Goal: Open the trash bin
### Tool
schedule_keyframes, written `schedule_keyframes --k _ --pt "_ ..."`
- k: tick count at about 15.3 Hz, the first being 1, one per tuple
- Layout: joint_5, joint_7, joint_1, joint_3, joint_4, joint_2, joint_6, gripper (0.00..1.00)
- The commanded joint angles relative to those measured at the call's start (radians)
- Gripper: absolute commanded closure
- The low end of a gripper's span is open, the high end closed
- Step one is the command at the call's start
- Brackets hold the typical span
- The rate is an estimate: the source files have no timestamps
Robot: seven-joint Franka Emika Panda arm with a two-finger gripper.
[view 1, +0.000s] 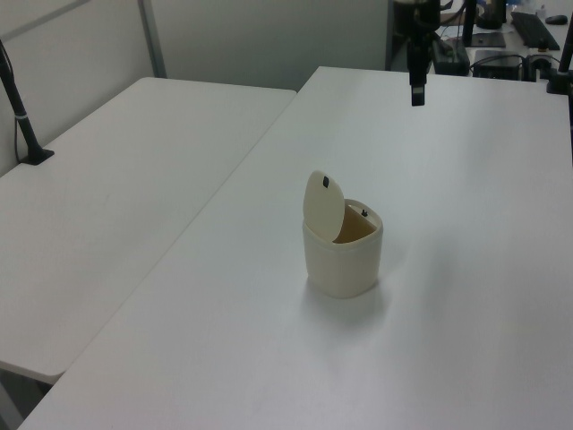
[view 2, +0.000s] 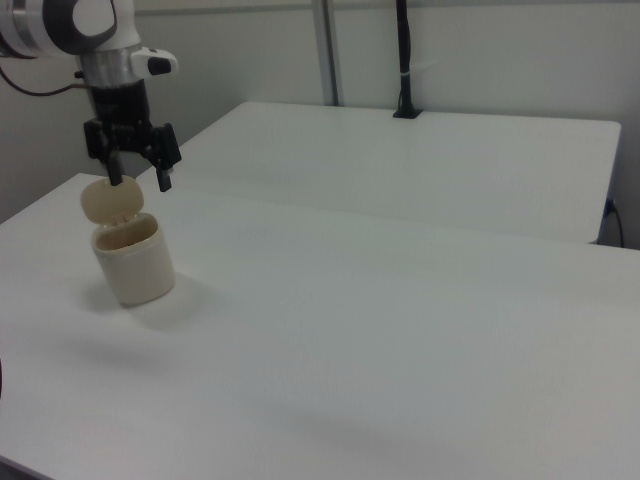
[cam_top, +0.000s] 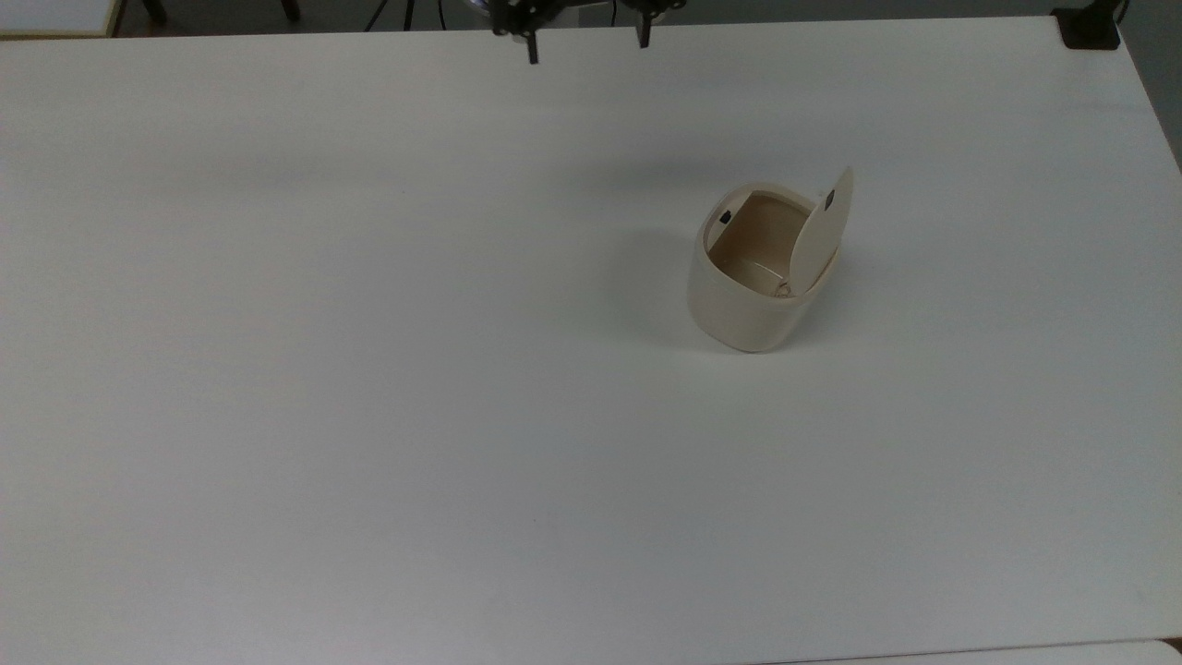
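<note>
Clearly the trash bin (cam_top: 753,277) was open: its lid (cam_top: 820,238) stood nearly upright on its hinge, and the tan inside was open to view from above. The gripper (view 2: 139,166) hung high over the table (cam_top: 369,369), empty, its two fingers (view 2: 164,178) spread wide apart. The bin sat well below the gripper and well apart from it; in the top view it lay below and to the right of the fingers, and in the right view it sat just under and slightly left of them, though the left view showed real distance between the two.

The bin looked like a light, stiff plastic shell with smooth, rounded sides, so it would likely slide or tip under a sideways shove. A pinch across its body seemed awkward; the better contact was a downward press at the small black catch (cam_top: 726,218) on the rim, or a nudge at the lid's free edge.

Its long axis ran vertically, mouth facing up. The lid was hinged on the rim side toward the top view's right, its inner face turned toward the top view's left, across the mouth to the rim side bearing the catch. Judged from this, the task appeared done.
</note>
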Motion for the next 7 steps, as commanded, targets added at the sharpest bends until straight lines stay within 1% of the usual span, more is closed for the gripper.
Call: schedule_keyframes --k 1,3,7 --pt "-0.089 0.222 -0.009 -0.004 -0.027 -0.06 -0.011 0.0" --pt "-0.089 0.221 -0.033 -0.01 -0.025 -0.06 0.003 0.0" --pt "-0.088 0.22 -0.039 -0.015 -0.025 -0.062 0.009 0.0"
